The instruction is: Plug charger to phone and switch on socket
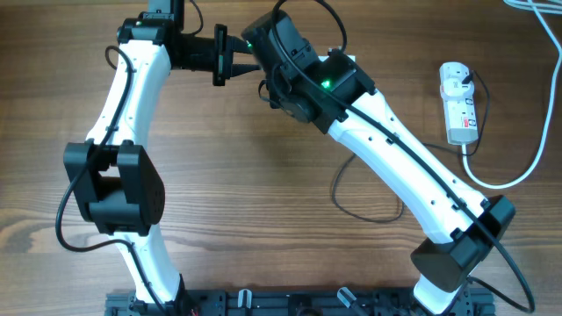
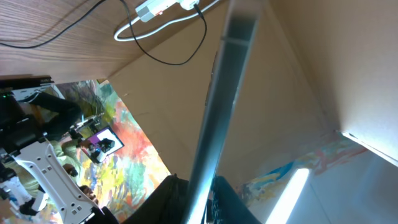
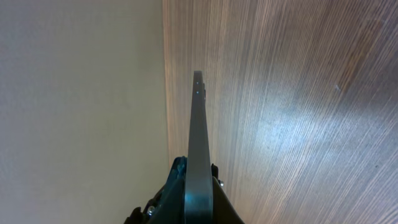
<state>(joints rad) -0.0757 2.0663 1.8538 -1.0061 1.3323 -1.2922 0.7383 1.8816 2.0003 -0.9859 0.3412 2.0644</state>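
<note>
The left arm stands on the left side of the table, bent to the right. Its gripper lies level near the far edge, nose close to the right arm's black wrist. In its wrist view the fingers are part open, and one narrow strip can be seen between them.

The right arm reaches in from the near right corner. Its gripper holds a flat thing, seen edge-on as a single thin blade, aimed along the wood toward the table's far edge.

A pale cyan-white corner, seemingly the phone, peeks out just beyond the right wrist, mostly hidden.

The charger loops on the table under the right forearm.

The socket lies far right, a plug in it, its white cord curving off to the right.
</note>
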